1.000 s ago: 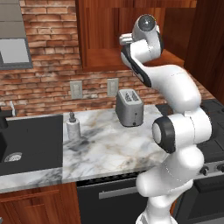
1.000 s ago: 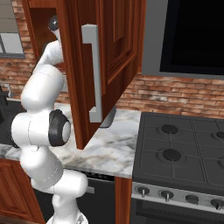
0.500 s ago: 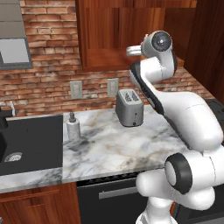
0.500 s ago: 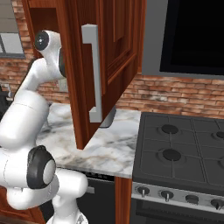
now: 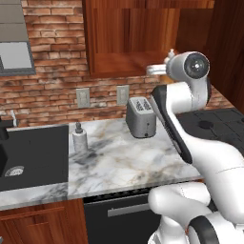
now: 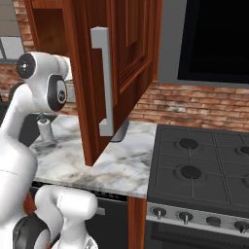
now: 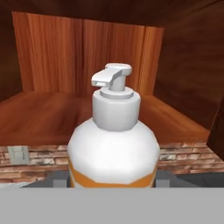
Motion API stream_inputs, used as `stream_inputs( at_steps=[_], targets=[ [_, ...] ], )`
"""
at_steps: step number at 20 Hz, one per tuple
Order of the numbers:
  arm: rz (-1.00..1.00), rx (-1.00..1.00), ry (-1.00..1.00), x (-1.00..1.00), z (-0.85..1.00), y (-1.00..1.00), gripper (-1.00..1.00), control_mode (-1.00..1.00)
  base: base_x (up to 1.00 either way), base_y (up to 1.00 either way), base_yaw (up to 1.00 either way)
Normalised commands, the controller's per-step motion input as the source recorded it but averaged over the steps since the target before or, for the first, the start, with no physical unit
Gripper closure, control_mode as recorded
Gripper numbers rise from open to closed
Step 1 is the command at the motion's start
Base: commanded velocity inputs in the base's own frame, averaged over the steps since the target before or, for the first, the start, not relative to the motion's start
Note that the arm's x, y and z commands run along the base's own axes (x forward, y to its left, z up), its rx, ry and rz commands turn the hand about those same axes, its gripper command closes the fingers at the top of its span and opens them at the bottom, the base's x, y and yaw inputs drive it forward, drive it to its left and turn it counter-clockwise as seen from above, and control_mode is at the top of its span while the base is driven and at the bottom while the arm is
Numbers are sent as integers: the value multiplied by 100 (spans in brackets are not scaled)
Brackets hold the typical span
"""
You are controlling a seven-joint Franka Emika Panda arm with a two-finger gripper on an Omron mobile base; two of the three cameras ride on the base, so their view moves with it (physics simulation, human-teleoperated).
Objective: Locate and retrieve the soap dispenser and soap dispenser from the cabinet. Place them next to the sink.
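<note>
your gripper (image 7: pixel 113 181) pinches the orange bottle (image 7: pixel 113 144), lifted off the cabinet (image 7: pixel 52 113) shelf at 12 o'clock, ready to carry.

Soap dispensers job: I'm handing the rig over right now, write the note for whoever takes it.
Gripper: shut on the orange soap dispenser, held just outside the open cabinet, in front of its shelf; fingertips are visible on either side of the bottle.
The marbled soap dispenser stands upright on the marble counter beside the sink, so that one is done.
The toaster stands on the counter below the cabinet.
Left: carry the orange bottle down, set it next to the sink near the first, and release.
</note>
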Motion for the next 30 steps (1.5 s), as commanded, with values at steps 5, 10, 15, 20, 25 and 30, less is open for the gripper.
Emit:
stream_inputs(
  at_steps=[5,10,15,20,25,30],
  targets=[
    [0,4,0,-100,-10,7,100,-100,0,0,0],
    [4,1,6,-100,-22,24,100,-100,0,0,0],
    [12,0,14,-95,-36,42,100,-100,0,0,0],
    [19,5,14,-68,-59,46,100,-100,0,0,0],
    [24,5,15,-25,-68,52,100,-100,0,0,0],
    [32,0,7,-5,-65,63,100,-100,0,0,0]
  ],
)
